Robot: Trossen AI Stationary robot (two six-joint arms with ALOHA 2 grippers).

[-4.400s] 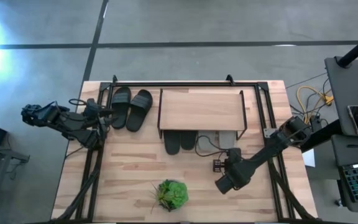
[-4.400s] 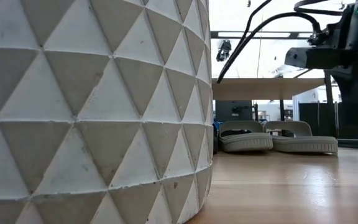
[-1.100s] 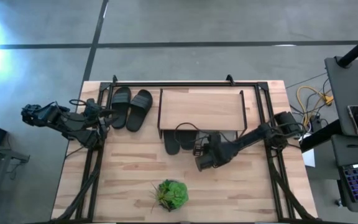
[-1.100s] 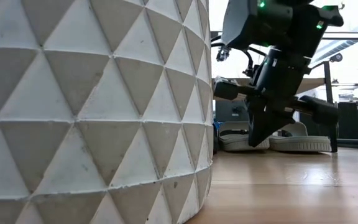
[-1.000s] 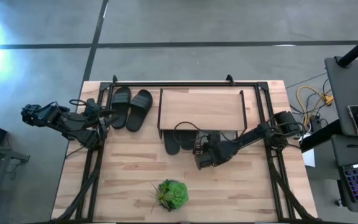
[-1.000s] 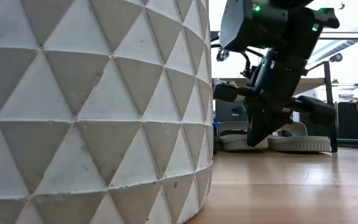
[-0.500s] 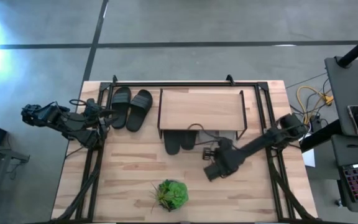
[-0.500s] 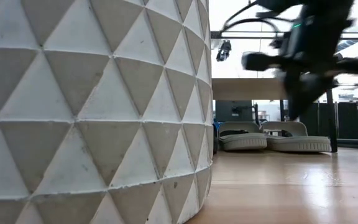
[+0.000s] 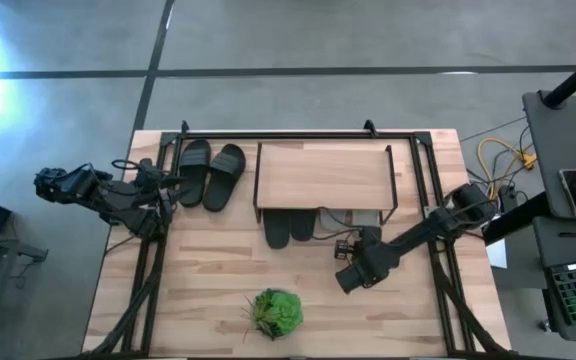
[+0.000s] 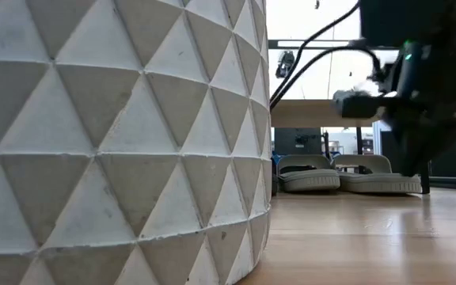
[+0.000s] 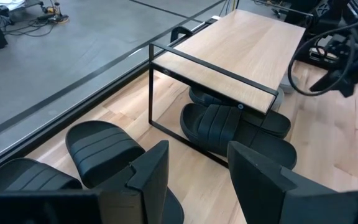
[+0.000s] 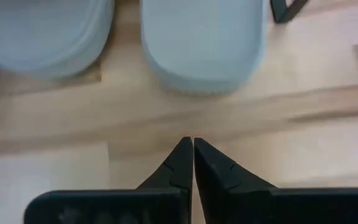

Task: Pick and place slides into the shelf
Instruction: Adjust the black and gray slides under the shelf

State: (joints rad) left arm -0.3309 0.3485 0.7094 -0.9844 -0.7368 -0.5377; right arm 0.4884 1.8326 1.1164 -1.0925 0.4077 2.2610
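The shelf (image 9: pixel 323 175) is a low rack with a pale wooden plank top on a thin black wire frame, standing toward the back of the table (image 9: pixel 208 285). Under it lie two pairs of slides. The black pair (image 9: pixel 290 226) has ribbed broad straps and sticks out past the front edge of the plank. The pale grey pair (image 12: pixel 123 34) sits beside them, with rounded, finely ridged soles. A third pair, black slides (image 9: pixel 211 172) with grooved straps, lies on the bare table outside the shelf.

The right gripper (image 12: pixel 188 158) is empty, its fingers (image 12: pixel 180 163) pressed together tip to tip. The rounded ends of the grey pair lie just ahead of those fingertips, not touching, with bare wood between.

The left gripper (image 11: pixel 194 171) waits at the table's left edge with its fingers (image 11: pixel 149 171) spread apart and nothing between them. The loose black pair lies just ahead of and beneath them, the shelf farther on.

A green plant (image 9: pixel 277 312) in a pale faceted pot (image 10: pixel 117 134) stands near the table's front edge
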